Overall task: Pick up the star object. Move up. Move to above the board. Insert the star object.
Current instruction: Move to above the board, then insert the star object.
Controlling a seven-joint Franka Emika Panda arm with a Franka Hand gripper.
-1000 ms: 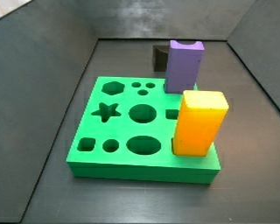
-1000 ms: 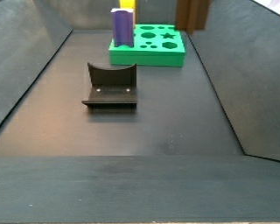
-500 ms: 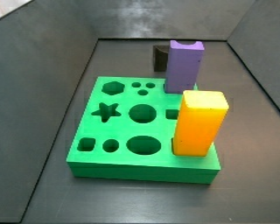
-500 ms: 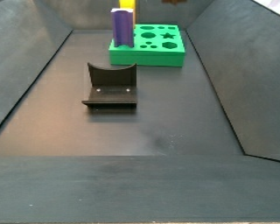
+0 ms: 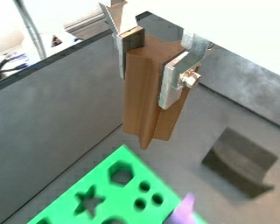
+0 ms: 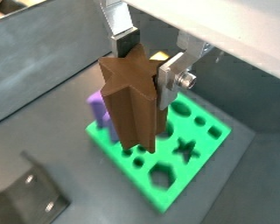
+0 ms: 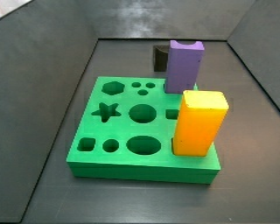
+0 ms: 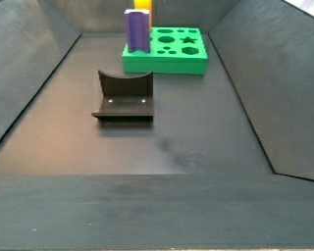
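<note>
Dark grey floor and sloping grey walls enclose the workspace, as seen in both side views. Neither side view takes in the gripper (image 5: 152, 54); it is shown only in both wrist views, raised well above the floor. Its flat silver fingers (image 6: 173, 77) are clamped on the upper part of the star object (image 5: 149, 92), a tall brown ridged peg that hangs upright between them. In a wrist view the star-shaped end face of the peg (image 6: 133, 72) is visible beside the plates.

Below the peg, the board (image 6: 215, 133) is seen lying flat on the floor, bright green, with its star hole (image 6: 185, 149), a hexagon hole and several round holes open. The lower end of the peg is held clear above the board, not touching it.

On the board two blocks are stood upright: a purple notched block (image 7: 184, 66) at the far edge and an orange-yellow block (image 7: 201, 122) at the near right corner in a side view. The star hole (image 7: 105, 111) is well apart from both.

Away from the board, the fixture (image 8: 123, 95) stands on the floor, a dark L-shaped bracket on its base plate.
</note>
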